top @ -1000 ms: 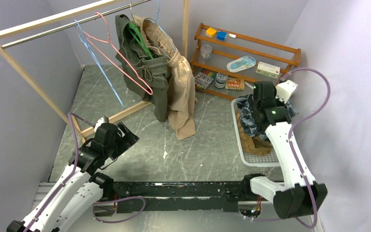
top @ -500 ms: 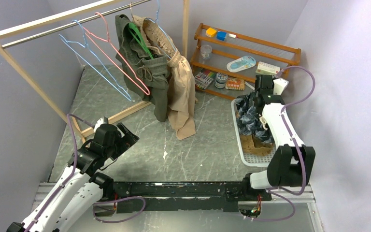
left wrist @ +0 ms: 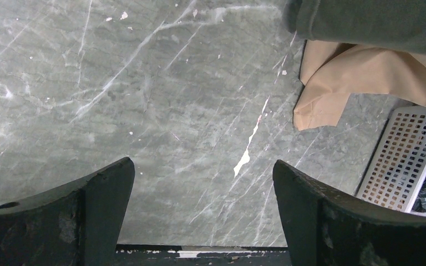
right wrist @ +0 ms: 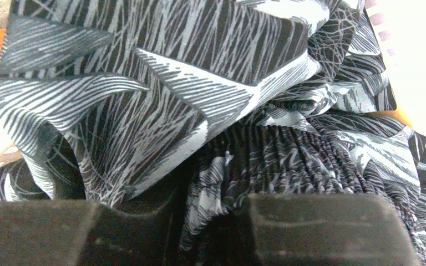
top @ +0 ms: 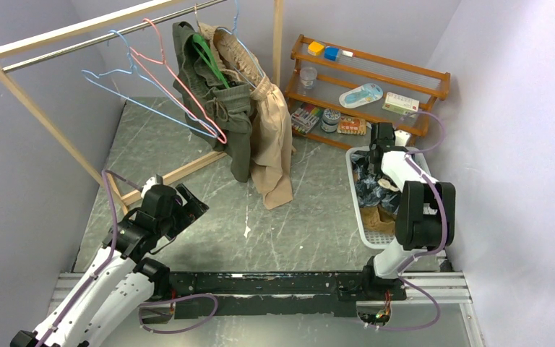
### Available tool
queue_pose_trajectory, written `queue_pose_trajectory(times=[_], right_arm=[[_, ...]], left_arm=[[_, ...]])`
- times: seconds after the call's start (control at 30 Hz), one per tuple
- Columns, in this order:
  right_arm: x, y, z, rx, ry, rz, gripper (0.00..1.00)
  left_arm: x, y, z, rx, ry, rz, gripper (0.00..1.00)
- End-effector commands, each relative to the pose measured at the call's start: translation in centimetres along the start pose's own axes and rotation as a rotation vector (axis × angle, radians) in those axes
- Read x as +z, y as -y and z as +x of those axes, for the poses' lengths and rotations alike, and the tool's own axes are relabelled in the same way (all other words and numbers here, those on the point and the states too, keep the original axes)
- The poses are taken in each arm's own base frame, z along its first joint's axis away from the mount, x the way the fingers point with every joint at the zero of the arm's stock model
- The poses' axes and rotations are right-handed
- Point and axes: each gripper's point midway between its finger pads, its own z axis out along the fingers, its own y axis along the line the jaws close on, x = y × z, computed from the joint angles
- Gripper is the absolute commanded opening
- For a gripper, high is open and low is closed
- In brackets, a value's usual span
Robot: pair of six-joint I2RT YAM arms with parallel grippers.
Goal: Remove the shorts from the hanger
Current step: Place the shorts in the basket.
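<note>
Quick rundown of what we've got here. Two pairs of shorts are on hangers at the top middle of the overhead view: the olive shorts (top: 235, 123) on a green hanger (top: 206, 50), and the beige shorts (top: 274, 144) right beside them on the right, touching them. The beige hem reaches down to the grey marble table (top: 296, 217). Left of those, a blue hanger (top: 144, 103) and a pink hanger (top: 181, 95) hang bare on the wooden rack (top: 43, 116).

The other two pairs are over on the right, in the white basket (top: 365, 235). The navy patterned shorts (right wrist: 144, 100) are piled at the far end, with the tan shorts (top: 379, 219) at the near end.

The right claw (right wrist: 172, 205) is poking down into the navy pile. In the wrist view its fingers sit a bit apart with the gathered waistband bunched in the gap. Honestly, we can't tell if it's pinching the cloth or not.

The left claw (left wrist: 202, 169) sits in the lower left of the overhead view. Its fingers are spread wide over bare table, holding nothing. Its camera catches the beige hem and a basket corner at the right edge.

A wooden shelf (top: 376, 79) with small odds and ends stands at the upper right, behind the basket.
</note>
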Motion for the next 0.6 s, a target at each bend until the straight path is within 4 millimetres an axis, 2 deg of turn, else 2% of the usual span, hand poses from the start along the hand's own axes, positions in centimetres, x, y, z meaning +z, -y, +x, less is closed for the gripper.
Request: queue_pose_trajectory(times=[0.0, 0.07, 0.1, 0.27, 0.57], right_arm=[[-0.1, -0.5, 2.5, -0.025, -0.082, -0.046, 0.29], [-1.3, -0.1, 1.0, -0.007, -0.033, -0.047, 0.48], [-2.0, 0.0, 0.2, 0.001, -0.011, -0.054, 0.52], [-6.2, 0.2, -4.0, 0.053, 0.100, -0.119, 0.59], [-10.3, 1.9, -5.5, 0.086, 0.163, -0.140, 0.72]], left_arm=[[0.0, 0.5, -0.1, -0.004, -0.002, 0.025, 0.98], [0.1, 0.5, 0.0, -0.003, -0.004, 0.024, 0.98], [0.1, 0.5, 0.0, -0.002, -0.006, 0.024, 0.98], [0.0, 0.5, -0.1, -0.003, -0.003, 0.023, 0.98], [0.0, 0.6, 0.0, -0.001, -0.005, 0.029, 0.98]])
